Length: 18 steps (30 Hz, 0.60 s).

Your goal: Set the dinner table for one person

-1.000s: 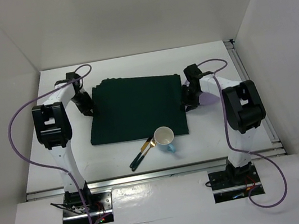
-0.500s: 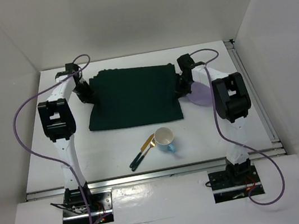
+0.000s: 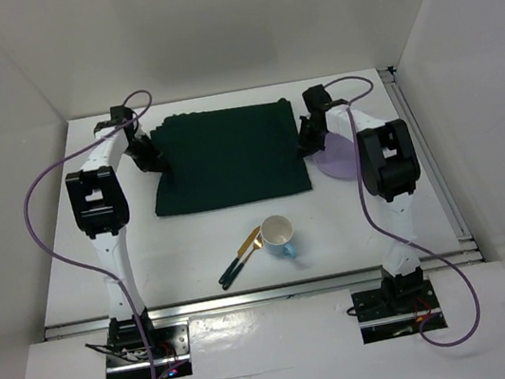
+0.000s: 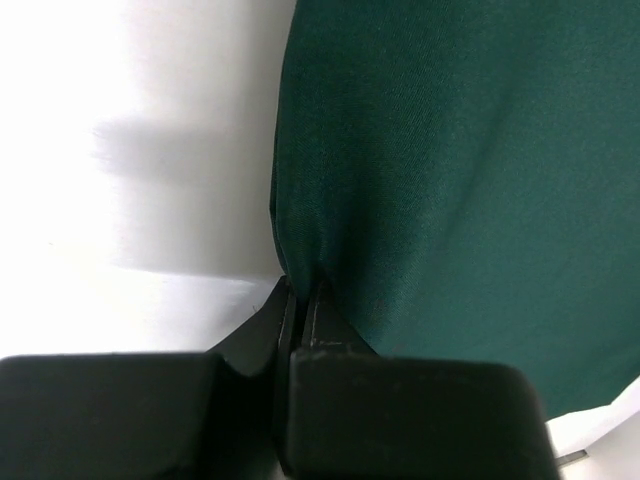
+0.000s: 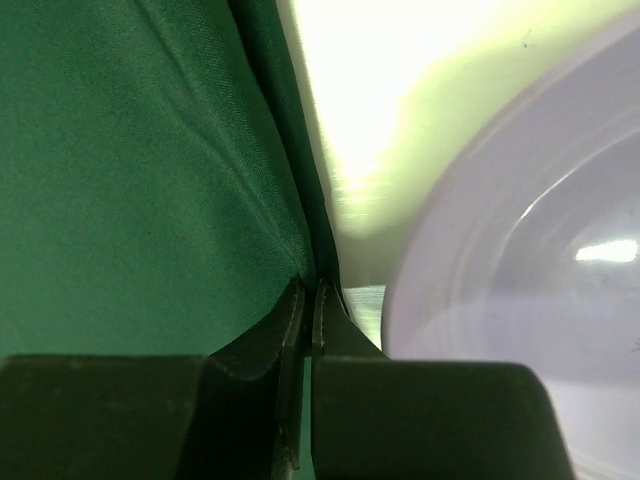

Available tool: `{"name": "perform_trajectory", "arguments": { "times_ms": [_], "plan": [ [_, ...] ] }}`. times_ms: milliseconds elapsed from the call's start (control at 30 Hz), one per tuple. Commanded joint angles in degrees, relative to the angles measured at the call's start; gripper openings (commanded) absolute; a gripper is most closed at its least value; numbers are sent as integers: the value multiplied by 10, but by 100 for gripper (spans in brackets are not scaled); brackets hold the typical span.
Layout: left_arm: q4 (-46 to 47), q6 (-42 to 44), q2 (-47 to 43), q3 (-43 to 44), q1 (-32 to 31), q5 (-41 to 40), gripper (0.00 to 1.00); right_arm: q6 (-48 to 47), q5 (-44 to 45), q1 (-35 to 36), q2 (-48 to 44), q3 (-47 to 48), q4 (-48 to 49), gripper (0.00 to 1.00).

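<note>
A dark green cloth placemat lies spread on the white dinner table, towards the back. My left gripper is shut on the placemat's left edge. My right gripper is shut on its right edge. A pale lilac plate lies just right of the placemat, partly under my right arm; it also shows in the right wrist view. A cup, white inside and light blue outside, and cutlery with dark handles lie near the front.
White walls enclose the table on the left, back and right. A metal rail runs along the right edge, another along the front edge. Purple cables loop off both arms.
Both grippers have pulled the placemat away from me, towards the back of the table. It now lies flatter and squarer. More of the plate has come into view to its right.
</note>
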Motion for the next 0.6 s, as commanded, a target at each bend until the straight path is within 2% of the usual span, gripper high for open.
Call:
{"name": "perform_trajectory", "arguments": {
  "times_ms": [0, 400, 567],
  "plan": [
    [-6, -2, -22, -30, -2, 16, 1, 3, 24, -10, -33, -28, 13, 0],
    [7, 9, -95, -133, -2, -15, 0, 3, 31, 1, -87, -113, 24, 0],
    [13, 19, -112, -145, -2, -21, 0, 8, 31, 12, -122, -159, 35, 0]
  ]
}}
